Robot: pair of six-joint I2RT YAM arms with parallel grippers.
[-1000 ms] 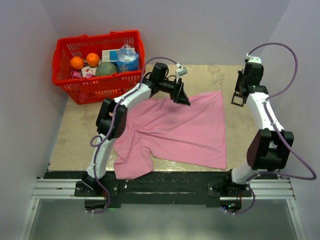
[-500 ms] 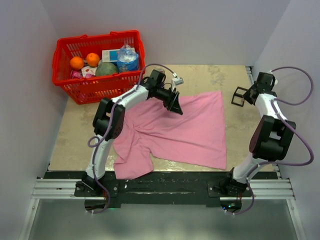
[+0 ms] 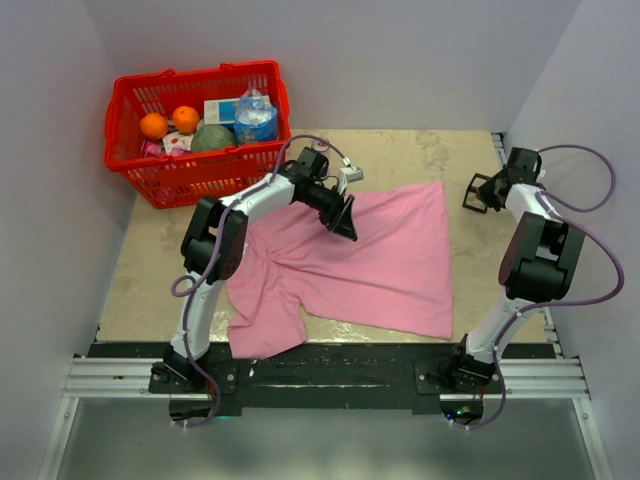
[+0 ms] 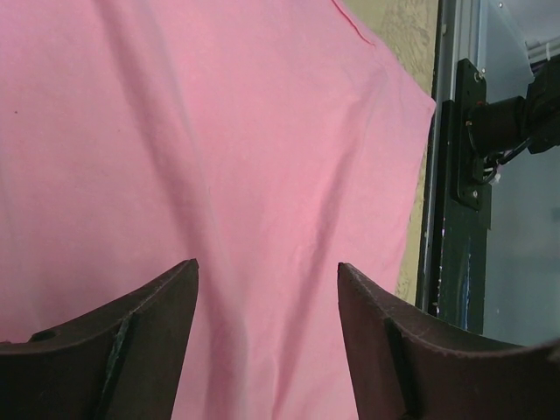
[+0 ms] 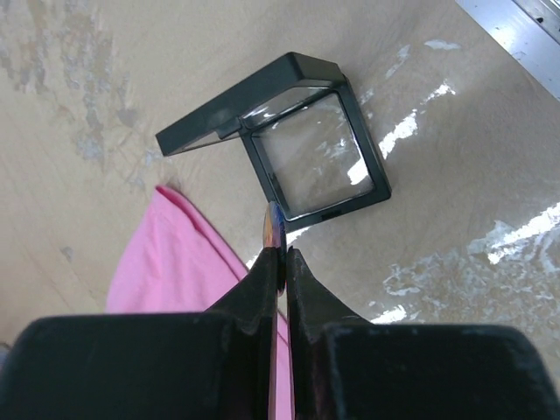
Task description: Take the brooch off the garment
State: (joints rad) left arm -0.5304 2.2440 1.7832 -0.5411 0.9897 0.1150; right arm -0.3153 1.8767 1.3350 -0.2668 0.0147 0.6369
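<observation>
From above we see the garment [image 3: 350,265] spread wrinkled across the middle of the table [image 3: 150,260], with a red basket [image 3: 200,178] at the upper left. The left arm rises from the bottom left, bends at the elbow and reaches toward the centre. This puts the left gripper [image 3: 349,228] over the cloth's upper part, tilted down and to the right. Its wrist camera adds what the overhead view hides: the two dark fingers [image 4: 140,350] stand well apart, released, with only pink cloth showing in the gap.

The right arm is folded up along the right edge of the frame, its forearm running toward the upper right. The right gripper [image 3: 497,188] sits just beside a small black open hinged case on bare table, clear of the garment. From above the case is only a dark outline. The right wrist view shows it close, with a clear panel in its frame and a pink corner of cloth at the lower left. In that view the jaws are clenched together. A thin sliver [image 5: 274,223] stands up between the tips (seen edge-on, faintly bluish). We cannot tell whether it is the brooch.
</observation>
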